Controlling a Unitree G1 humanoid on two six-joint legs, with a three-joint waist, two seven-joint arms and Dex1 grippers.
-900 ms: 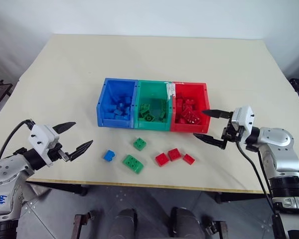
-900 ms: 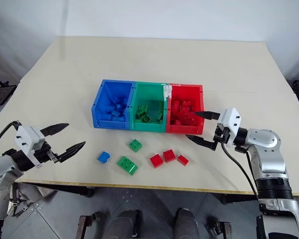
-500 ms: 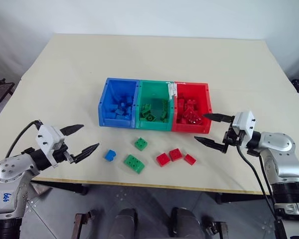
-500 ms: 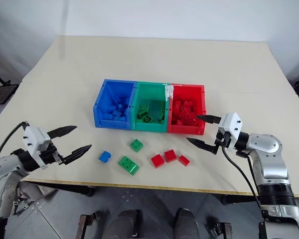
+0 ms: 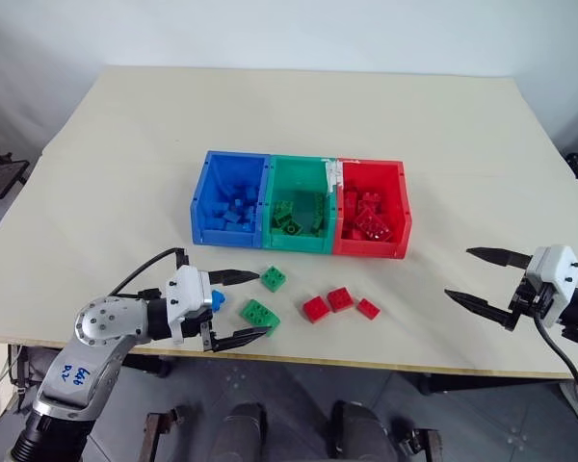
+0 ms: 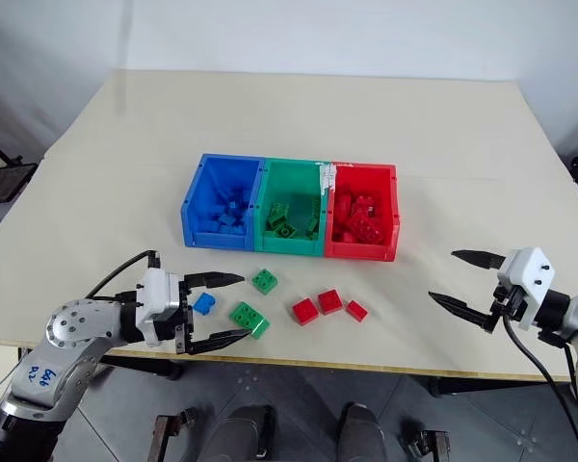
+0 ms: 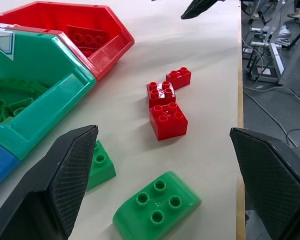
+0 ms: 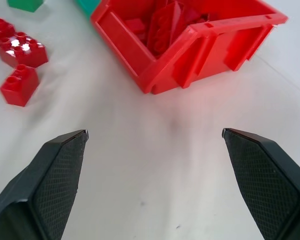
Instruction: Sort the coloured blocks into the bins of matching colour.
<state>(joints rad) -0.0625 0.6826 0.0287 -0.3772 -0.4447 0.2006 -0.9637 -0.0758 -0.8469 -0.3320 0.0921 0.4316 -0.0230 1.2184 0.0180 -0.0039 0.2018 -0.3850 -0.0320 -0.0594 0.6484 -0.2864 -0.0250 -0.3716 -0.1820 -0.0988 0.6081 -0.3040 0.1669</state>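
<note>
The left tool (image 5: 239, 306) hangs spread wide over the tabletop (image 5: 125, 173), its fingers flanking the oblong green block (image 5: 258, 315), with the blue block (image 5: 217, 299) just beside it. The right tool (image 5: 487, 279) is spread too, well apart from the three red blocks (image 5: 339, 299) lying before the bins (image 5: 299, 205).

The row of bins (image 5: 300, 206) sits on the table (image 5: 270, 115), with loose blocks (image 5: 339, 298) lying on the table just in front of the bins.
</note>
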